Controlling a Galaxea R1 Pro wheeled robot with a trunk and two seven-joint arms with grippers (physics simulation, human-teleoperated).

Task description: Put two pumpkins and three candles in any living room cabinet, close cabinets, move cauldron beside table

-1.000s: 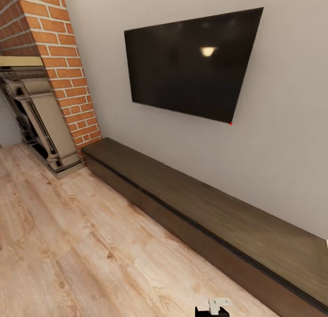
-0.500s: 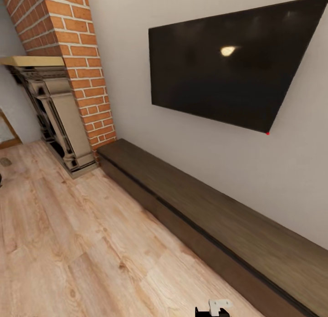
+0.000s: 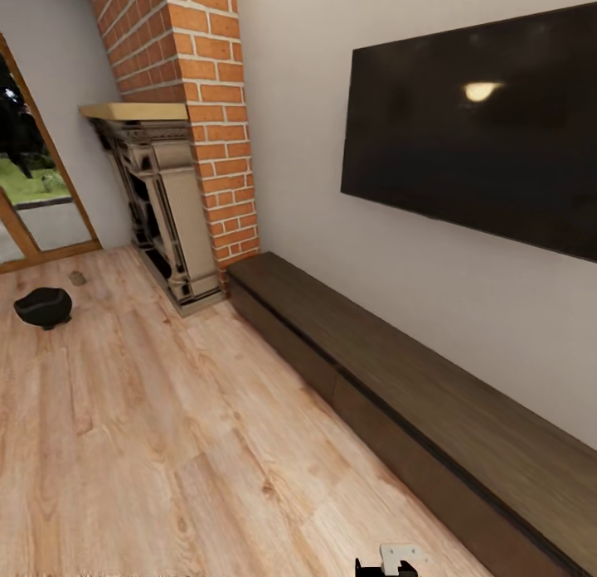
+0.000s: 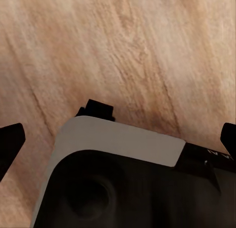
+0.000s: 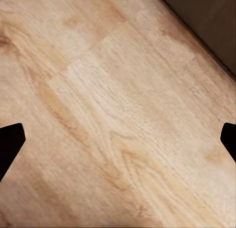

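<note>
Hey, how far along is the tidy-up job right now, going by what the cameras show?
Done: the cabinet looks closed, all fronts flush. In hand: nothing; both grippers are open over the wood floor. Left: the cauldron sits on bare floor near the fireplace, no table beside it, and a small candle-like object lies nearby.

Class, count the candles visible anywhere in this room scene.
1: a small tan candle on the floor beyond the black cauldron, near the doorway. Others may be outside the picture.

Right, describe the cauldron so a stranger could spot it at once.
Start at the brick fireplace and look across the wooden floor toward the glass door. The cauldron sits there: a squat matte black pot, far bigger than the small tan object beside it.
</note>
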